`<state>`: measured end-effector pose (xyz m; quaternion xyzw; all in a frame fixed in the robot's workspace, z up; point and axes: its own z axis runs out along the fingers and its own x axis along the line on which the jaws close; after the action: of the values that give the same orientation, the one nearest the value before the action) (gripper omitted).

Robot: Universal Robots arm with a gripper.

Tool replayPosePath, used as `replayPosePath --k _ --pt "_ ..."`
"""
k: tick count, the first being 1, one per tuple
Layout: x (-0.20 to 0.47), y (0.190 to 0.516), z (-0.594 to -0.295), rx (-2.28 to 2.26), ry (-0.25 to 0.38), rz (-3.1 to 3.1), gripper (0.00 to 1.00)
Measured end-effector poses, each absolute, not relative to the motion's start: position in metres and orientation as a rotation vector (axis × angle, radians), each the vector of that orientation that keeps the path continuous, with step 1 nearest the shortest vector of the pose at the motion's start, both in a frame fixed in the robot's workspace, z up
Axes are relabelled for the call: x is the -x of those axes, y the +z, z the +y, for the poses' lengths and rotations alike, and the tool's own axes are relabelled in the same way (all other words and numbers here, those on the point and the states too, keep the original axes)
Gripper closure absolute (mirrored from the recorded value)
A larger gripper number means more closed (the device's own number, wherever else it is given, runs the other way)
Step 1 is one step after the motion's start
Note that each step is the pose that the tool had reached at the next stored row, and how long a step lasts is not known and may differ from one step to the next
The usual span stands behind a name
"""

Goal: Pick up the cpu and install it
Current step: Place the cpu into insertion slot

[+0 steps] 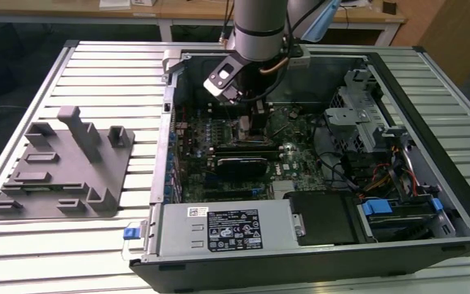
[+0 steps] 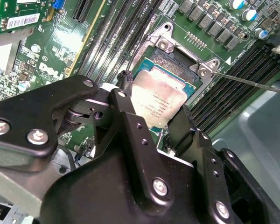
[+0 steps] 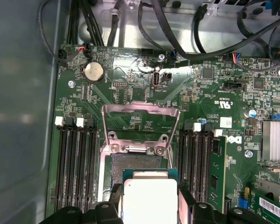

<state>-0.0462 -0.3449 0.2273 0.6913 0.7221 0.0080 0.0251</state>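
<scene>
1. Grip: the black two-fingered gripper (image 2: 154,112) is closed narrowly on the small flat square cpu with a shiny silver top (image 2: 159,95), one finger against each of two opposite edges. That leaves the lid and underside untouched.
2. Position: the cpu hangs flat over the square black socket (image 3: 130,164) on the green motherboard (image 3: 214,93). I cannot tell whether it is already resting in the socket or is just above it.
3. Reason for the clearance: the silver metal load frame (image 3: 140,108) is swung up and back, and its thin wire lever (image 2: 247,80) is out to one side, so the socket is uncovered from above.
4. Edges: rows of black memory slots (image 3: 77,163) run along both flanks of the socket, near the fingers. Judging by this, sideways room is tight and straight up and down is the free direction.
5. Surroundings: in the exterior view the arm reaches down into the open black computer case (image 1: 300,260). The grey plastic fixture block (image 1: 63,165) lies well apart, towards the exterior view's left, on the slatted metal table (image 1: 104,73).
</scene>
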Motion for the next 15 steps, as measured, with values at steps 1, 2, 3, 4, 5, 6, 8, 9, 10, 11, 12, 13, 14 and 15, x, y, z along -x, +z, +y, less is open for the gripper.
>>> replayPosePath --k 1,2,3,4,5,6,8,9,10,11,12,13,14,15 --pt "0.0461 0.2268 -0.3449 -2.138 0.025 2.233 0.45" --pt "0.0462 0.2263 -0.3449 -2.138 0.025 2.233 0.45" --pt "0.0461 0.2258 -0.3449 -2.138 0.025 2.233 0.45" --pt "0.0462 0.2251 -0.3449 -2.138 0.025 2.233 0.45" --pt "0.0462 0.2245 -0.3449 -2.138 0.025 2.233 0.45" --pt "0.0462 0.2238 -0.3449 -2.138 0.025 2.233 0.45" --pt "0.0461 0.2227 -0.3449 -2.138 0.025 2.233 0.45" --pt "0.0462 0.2223 -0.345 -2.138 0.024 2.233 0.45" --pt "0.0462 0.222 -0.345 -2.138 0.025 2.233 0.45" --pt "0.0462 0.2215 -0.3449 -2.138 0.025 2.233 0.45" --pt "0.0461 0.2208 -0.3449 -2.138 0.025 2.233 0.45" --pt "0.0461 0.22 -0.3449 -2.138 0.025 2.233 0.45" --pt "0.0461 0.2192 -0.3449 -2.138 0.025 2.233 0.45" --pt "0.0461 0.2186 -0.3449 -2.138 0.025 2.233 0.45"
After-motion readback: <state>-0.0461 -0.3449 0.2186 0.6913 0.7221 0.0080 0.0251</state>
